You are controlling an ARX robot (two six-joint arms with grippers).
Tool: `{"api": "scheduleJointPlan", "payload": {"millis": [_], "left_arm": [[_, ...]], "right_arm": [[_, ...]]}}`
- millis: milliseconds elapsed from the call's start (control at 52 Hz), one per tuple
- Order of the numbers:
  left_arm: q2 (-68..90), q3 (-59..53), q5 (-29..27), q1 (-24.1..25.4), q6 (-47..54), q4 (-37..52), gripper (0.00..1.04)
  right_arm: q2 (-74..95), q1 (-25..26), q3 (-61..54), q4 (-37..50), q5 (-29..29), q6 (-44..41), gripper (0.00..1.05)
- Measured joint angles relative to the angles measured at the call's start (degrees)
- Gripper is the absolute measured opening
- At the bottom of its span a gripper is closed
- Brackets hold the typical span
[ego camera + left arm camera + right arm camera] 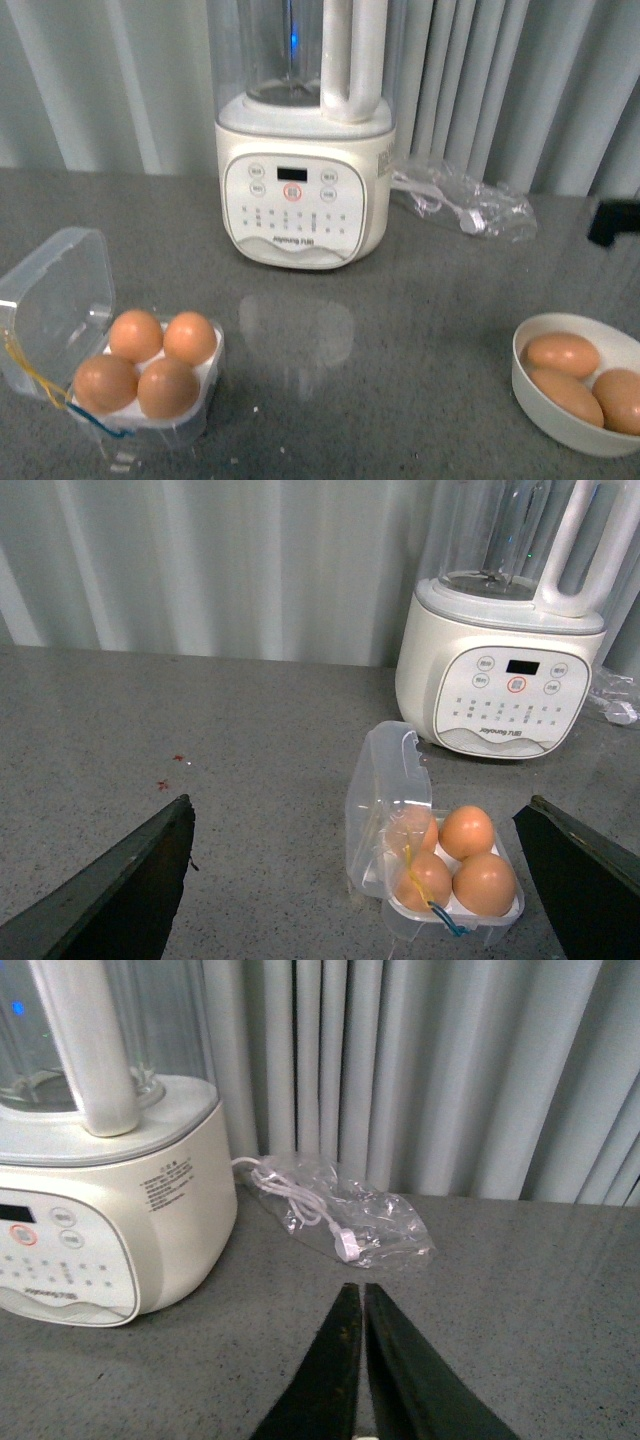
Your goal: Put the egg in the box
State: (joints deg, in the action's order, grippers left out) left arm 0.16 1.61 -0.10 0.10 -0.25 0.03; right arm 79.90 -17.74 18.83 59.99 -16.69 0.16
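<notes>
Eggshell's slick, brittle: pinch the orange-brown egg [190, 337] softly across its middle. Left pincer [355, 810] gapes; right pincer [360, 1295] is closed, empty.

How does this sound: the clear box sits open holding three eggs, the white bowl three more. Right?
Wrong on the box count: the front view shows the box holding four eggs, not three. It is open, and the bowl holds three.

Clear glossy plastic box [55, 290] — speckled matt stone-look table [430, 300], smooth glossy white plastic blender [300, 205]
</notes>
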Motion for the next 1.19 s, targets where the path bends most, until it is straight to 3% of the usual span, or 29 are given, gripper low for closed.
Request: {"api": "scheduleJointPlan", "payload": {"millis": [442, 731, 846, 1192], "left_arm": [[0.0, 0.0, 0.0, 0.0, 0.0, 0.0, 0.98], [0.0, 0.0, 0.0, 0.0, 0.0, 0.0, 0.98], [0.0, 0.0, 0.1, 0.0, 0.0, 0.0, 0.98], [0.0, 0.0, 0.1, 0.0, 0.0, 0.0, 0.98]], "right_arm": [[-15.5, 8.7, -13.6, -2.4, 8.2, -0.2, 0.03], [-29.9, 12.4, -17.0, -12.9, 11.7, -0.2, 0.03], [-36.7, 17.3, -18.0, -18.6, 16.3, -0.2, 0.03], [-53.3, 17.6, -18.6, -33.6, 16.6, -0.2, 0.03]]}}
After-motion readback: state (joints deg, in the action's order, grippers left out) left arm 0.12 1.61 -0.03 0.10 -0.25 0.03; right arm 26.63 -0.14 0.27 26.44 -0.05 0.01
